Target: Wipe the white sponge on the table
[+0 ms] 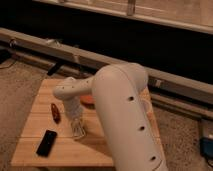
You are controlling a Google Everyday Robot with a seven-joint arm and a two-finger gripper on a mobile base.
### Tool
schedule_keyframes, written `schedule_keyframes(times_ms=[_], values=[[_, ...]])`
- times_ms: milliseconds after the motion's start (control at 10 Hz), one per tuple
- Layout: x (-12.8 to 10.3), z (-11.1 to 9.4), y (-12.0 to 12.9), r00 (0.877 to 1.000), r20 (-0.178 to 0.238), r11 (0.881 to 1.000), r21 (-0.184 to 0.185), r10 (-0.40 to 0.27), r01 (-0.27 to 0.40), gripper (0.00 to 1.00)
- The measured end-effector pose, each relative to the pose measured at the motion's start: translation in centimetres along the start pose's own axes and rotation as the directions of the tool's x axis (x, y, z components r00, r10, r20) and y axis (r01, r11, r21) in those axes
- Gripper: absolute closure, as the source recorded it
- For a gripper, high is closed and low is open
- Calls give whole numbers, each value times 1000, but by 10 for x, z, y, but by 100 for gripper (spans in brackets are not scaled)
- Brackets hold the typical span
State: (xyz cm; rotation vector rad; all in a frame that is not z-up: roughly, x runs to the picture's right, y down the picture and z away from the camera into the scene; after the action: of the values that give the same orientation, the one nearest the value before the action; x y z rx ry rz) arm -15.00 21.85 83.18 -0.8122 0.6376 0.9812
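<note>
We find the gripper (76, 128) down at the counter (35, 152) near the black phone (46, 142), jaws clenched on what appears to be the white sponge (78, 134), pressed against the planks for wiping.

The arm (122, 117) hides much of the table (31, 131); the gripper (78, 131) low over it conceals anything beneath.
</note>
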Motion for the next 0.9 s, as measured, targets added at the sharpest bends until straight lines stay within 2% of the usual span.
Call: schedule_keyframes(times_ms=[200,700,900], values=[[-1,0,-10,1000,0,1000,0,16,-16,83],[-3,-1,-10,1000,1,1000,1,16,-16,83],[-15,-6,-19,1000,8,1000,10,24,-24,83]])
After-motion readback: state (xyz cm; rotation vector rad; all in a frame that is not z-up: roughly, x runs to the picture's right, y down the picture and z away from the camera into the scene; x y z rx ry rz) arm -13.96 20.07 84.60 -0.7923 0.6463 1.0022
